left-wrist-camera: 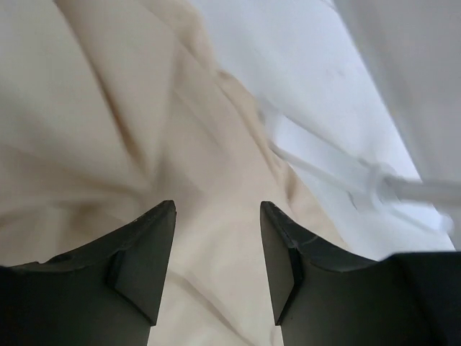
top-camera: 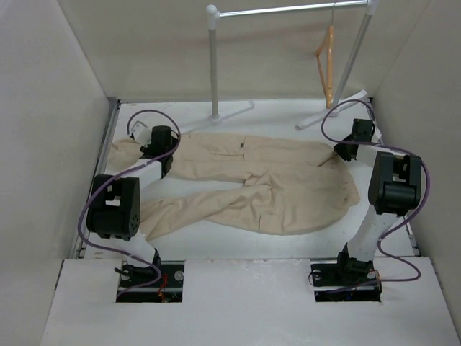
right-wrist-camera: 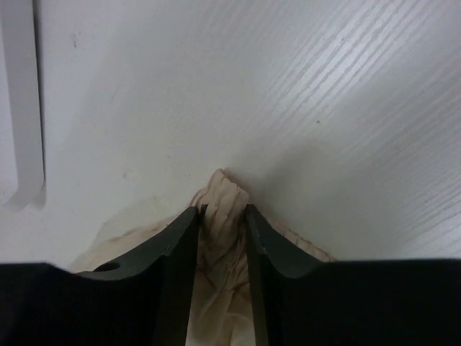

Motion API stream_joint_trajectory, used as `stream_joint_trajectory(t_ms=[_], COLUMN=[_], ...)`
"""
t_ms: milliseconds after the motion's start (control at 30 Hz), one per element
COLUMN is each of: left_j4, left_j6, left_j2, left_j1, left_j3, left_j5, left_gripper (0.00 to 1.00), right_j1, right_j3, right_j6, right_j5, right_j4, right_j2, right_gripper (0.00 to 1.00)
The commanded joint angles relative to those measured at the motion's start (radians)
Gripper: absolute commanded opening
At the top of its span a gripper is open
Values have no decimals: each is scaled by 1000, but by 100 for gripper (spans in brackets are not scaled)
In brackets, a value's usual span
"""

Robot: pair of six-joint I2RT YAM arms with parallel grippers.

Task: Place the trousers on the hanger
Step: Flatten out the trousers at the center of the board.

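Observation:
The beige trousers (top-camera: 259, 184) lie spread across the white table, waist to the right, legs running left. My left gripper (top-camera: 148, 140) hangs over the upper leg near its cuff; in the left wrist view its jaws stand open (left-wrist-camera: 217, 252) with flat cloth (left-wrist-camera: 108, 130) between and below them. My right gripper (top-camera: 344, 150) is at the waist's right end; in the right wrist view it (right-wrist-camera: 222, 216) is shut on a bunched fold of the trousers (right-wrist-camera: 223, 198). The orange wooden hanger (top-camera: 326, 65) hangs by its hook from the rack's bar at the back right.
A white-and-silver garment rack (top-camera: 213, 65) stands at the back, its feet (top-camera: 232, 114) on the table behind the trousers. Pale walls close in left, right and behind. A white rack foot (left-wrist-camera: 346, 173) shows beside the cloth in the left wrist view.

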Motion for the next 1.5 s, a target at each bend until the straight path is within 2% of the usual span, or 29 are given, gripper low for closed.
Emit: stream_joint_trajectory(t_ms=[0, 33, 100, 300, 467, 500, 533, 633, 667, 733, 800, 900, 967, 1033, 1067, 1100, 1167, 1233, 1333, 1400, 1467], left_j4=[74, 81, 86, 66, -10, -33, -59, -153, -190, -303, -452, -695, -837, -975, -1010, -1043, -1107, -1139, -1202, -1263, -1299], left_j6=[10, 10, 13, 65, 98, 107, 118, 142, 144, 138, 130, 109, 86, 63, 37, 2, -57, -75, -89, -132, -161], left_j2=[-87, -100, -124, -207, -340, -376, -411, -523, -560, -645, -753, -921, -1015, -1084, -1112, -1117, -1065, -990, -847, -760, -714], left_j1=[-82, -105, -145, -231, -150, -132, -112, -64, -47, -15, 3, 7, -15, -61, -120, -215, -338, -462, -614, -683, -737], left_j3=[-75, -95, -132, -224, -301, -316, -333, -385, -401, -422, -428, -415, -399, -375, -373, -364, -338, -326, -293, -263, -253], left_j5=[-26, -18, -5, 58, 67, 74, 77, 66, 66, 69, 61, 32, 19, 22, 22, 12, -1, -44, -159, -216, -264], left_gripper=[48, 48, 49, 49, 51, 51, 51, 52, 52, 52, 52, 51, 47, 30, 24, 21, 21, 30, 43, 46, 46], right_j1=[6, 1, -11, -59, -99, -103, -106, -102, -93, -56, -16, 64, 111, 154, 174, 193, 236, 285, 369, 429, 478], right_j3=[48, 42, 34, 94, 210, 236, 255, 256, 234, 151, 33, -162, -259, -316, -330, -339, -350, -360, -377, -394, -414], right_j6=[1, 7, 26, 53, 76, 81, 86, 89, 87, 87, 95, 100, 104, 93, 83, 69, 47, 28, 3, -11, -11], right_j5=[-29, -27, -8, 86, 118, 120, 120, 115, 112, 100, 89, 97, 94, 89, 88, 86, 86, 83, 88, 98, 101], right_j4=[-13, -6, 4, 19, 19, 18, 21, 21, 18, 25, 42, 94, 108, 93, 79, 61, 35, 16, 1, -1, 1], right_j2=[21, 16, -11, -73, -13, 1, 12, -10, -39, -132, -250, -443, -557, -650, -687, -718, -763, -792, -824, -838, -847], right_gripper=[21, 14, 7, 7, 8, 13, 22, 59, 66, 71, 71, 67, 58, 42, 36, 30, 27, 30, 47, 55, 58])
